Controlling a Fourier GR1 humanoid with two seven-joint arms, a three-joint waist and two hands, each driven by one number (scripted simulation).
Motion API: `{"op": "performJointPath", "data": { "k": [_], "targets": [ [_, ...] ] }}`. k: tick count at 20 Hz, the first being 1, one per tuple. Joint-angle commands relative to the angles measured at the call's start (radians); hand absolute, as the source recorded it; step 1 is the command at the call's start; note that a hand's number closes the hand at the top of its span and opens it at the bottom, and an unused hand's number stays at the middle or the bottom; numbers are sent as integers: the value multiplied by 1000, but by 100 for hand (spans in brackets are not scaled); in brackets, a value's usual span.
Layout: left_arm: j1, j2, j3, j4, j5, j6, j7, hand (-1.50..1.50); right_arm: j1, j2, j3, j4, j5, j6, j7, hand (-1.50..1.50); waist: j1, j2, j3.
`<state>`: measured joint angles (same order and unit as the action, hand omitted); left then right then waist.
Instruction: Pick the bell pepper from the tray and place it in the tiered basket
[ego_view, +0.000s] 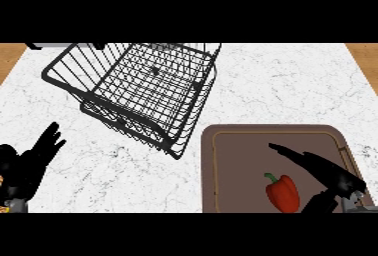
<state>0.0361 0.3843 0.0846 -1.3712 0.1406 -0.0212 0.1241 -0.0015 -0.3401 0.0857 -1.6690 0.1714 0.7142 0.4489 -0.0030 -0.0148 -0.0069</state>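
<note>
On tray (236, 165), bell pepper (283, 193) beside R-hand (341, 181) fingers (301, 157).

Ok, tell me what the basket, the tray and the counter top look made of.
Tiered basket: black coated metal wire, seemingly; thin open grid. Tray: matte brown, plastic or wood, unclear. Counter: white marble-like stone with grey veins.

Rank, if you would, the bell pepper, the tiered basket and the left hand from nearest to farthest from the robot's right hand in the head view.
From the right hand:
1. bell pepper, on the tray just beside it.
2. tiered basket, upper left.
3. left hand, lower-left edge.
</note>
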Motion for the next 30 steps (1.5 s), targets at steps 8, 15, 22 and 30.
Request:
{"op": "performJointPath", "data": {
  "k": [8, 15, 22, 30],
  "targets": [
    [-20, -51, -12, 8, -55, 38, 33, 0, 28, 60, 110, 11, 122, -23, -157, 150, 3, 15, 8],
    [50, -14, 24, -32, -14, -41, 38, 0, 106, 106, 72, -45, 145, -128, -217, 150, 3, 13, 7],
    [68, -16, 77, -44, -24, -70, 15, 0, 68, 80, -80, -131, 62, -89, -102, 150, 4, 14, 7],
    [-8, -8, 21, -19, -52, -63, 22, 0, -139, 308, 220, -149, 560, -417, 243, 150, 90, -5, -29]
  ]
}}
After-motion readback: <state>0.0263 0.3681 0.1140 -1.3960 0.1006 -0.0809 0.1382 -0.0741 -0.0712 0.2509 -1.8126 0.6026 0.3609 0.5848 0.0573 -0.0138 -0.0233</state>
